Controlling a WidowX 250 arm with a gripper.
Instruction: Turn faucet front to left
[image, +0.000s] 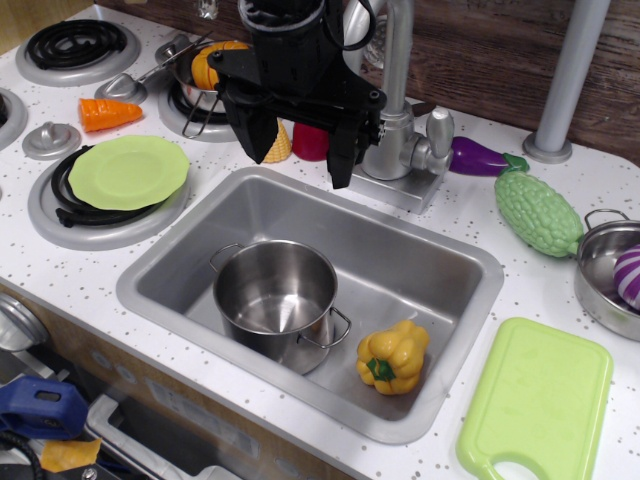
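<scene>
**Claw parked next to the tap, nothing grabbed yet**

Only one camera here, the overhead-ish view. The claw (297, 143) hangs over the back rim of the sink (300, 200), its two black fingers (343, 150) spread wide with nothing between them. The faucet (400, 140) sits just to its right at the sink's back edge, thick body on a square base plate, stubby knob poking out the far side. I can't tell where the spout tip points since the arm covers that part.

Below the claw, in the basin, are a steel pot (275, 298) and a yellow bell pepper (393, 357). Behind its fingers are a red thing (311, 142) and a yellowish cone (277, 145).

My read: it's the approach step, no contact yet. Next it needs to get on the spout and sweep it left without snagging the faucet's body.
</scene>
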